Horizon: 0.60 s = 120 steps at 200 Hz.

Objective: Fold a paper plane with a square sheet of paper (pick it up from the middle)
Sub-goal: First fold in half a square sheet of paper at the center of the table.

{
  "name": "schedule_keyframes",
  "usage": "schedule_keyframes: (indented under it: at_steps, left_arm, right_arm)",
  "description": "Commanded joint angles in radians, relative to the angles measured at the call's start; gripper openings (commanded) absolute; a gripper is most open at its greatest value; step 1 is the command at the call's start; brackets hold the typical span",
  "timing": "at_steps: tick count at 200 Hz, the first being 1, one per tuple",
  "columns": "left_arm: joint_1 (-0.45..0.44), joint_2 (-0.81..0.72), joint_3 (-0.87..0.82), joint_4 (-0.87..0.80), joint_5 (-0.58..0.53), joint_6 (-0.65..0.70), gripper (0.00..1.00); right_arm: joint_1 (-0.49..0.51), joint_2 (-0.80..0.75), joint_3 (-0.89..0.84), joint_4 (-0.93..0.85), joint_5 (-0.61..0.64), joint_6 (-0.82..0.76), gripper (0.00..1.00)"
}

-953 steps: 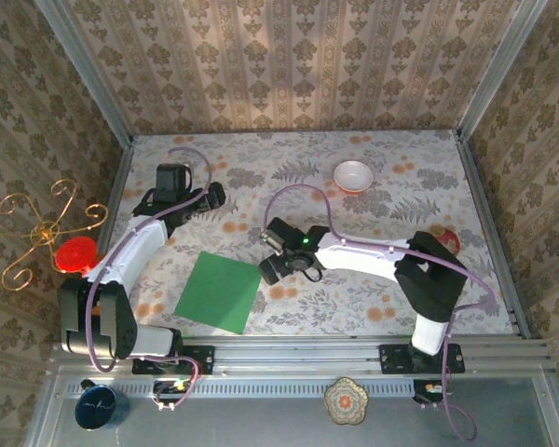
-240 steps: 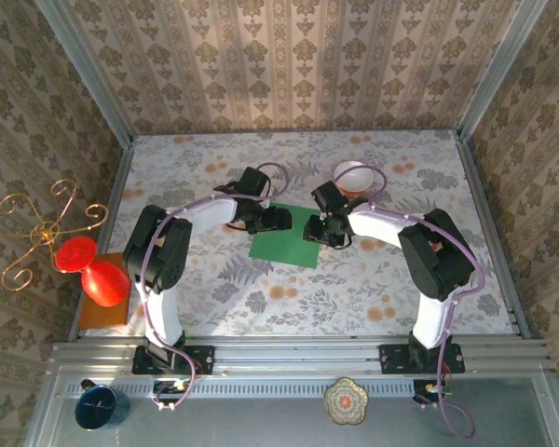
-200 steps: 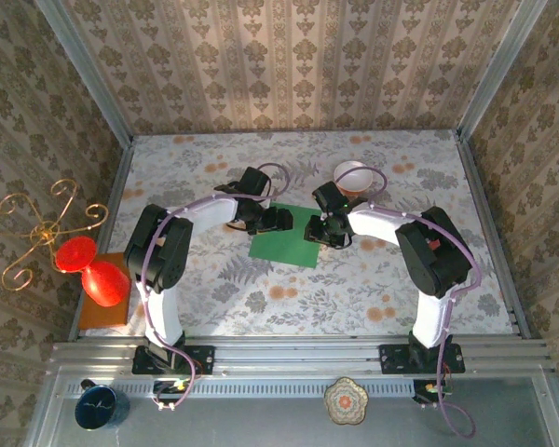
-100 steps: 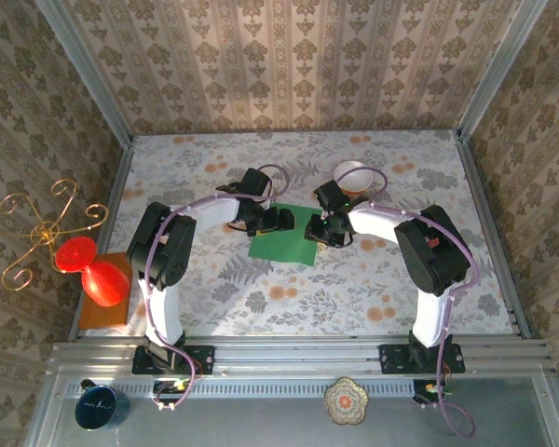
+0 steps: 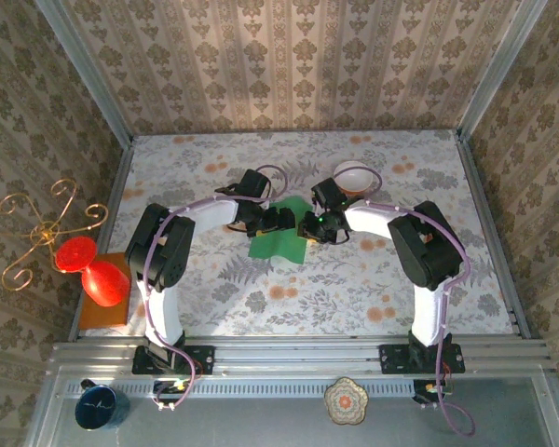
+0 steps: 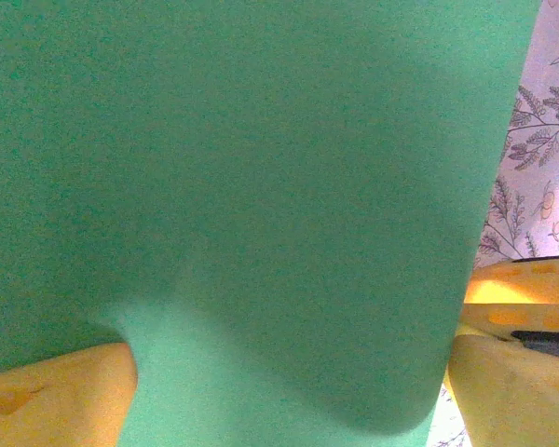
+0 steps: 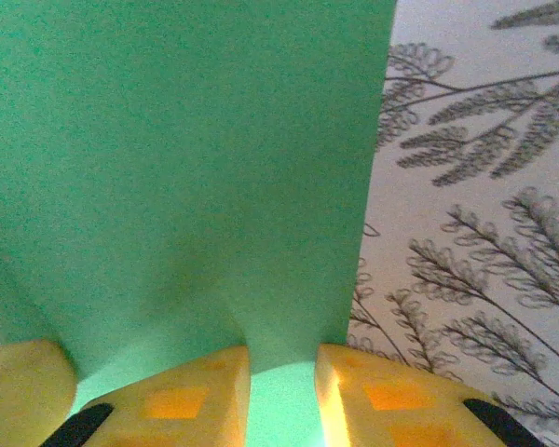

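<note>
1. The square sheet of bright-green matte paper [image 5: 278, 244] sits mid-counter between both hands. A second ago it lay flat and wider; now it is narrower and humped.
2. Left hand [image 5: 281, 222]: fingers [image 6: 47, 396] spread wide, with the sheet bulging between them.
3. Right hand [image 5: 309, 229]: it has shifted left, pushing the sheet's right edge inward. Its fingers [image 7: 200, 391] are close together, pinching a raised pucker of paper (a narrow green strip fills the gap).
4. The floral-print counter [image 5: 354, 289] and white round bowl [image 5: 352, 174] are unchanged.
</note>
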Motion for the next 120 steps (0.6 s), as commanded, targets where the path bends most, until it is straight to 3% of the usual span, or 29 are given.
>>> schedule_keyframes:
  at_steps: [1,48,76,120]
  left_arm:
    - [0.007,0.0,-0.023,-0.034,-0.006,-0.018,0.88]
    - [0.007,0.006,-0.023,-0.041,-0.014,-0.019,0.82]
    - [0.009,0.005,-0.021,-0.04,-0.018,-0.015,0.69]
    - [0.032,-0.063,-0.05,0.009,0.011,-0.01,0.47]
  right_arm:
    - [0.014,0.055,0.007,-0.039,-0.027,-0.005,0.29]
    - [0.023,0.066,0.002,0.006,-0.058,0.018,0.29]
    - [0.017,0.028,-0.038,0.062,-0.069,0.023,0.29]
    - [-0.048,-0.163,-0.185,0.21,-0.083,0.014,0.36]
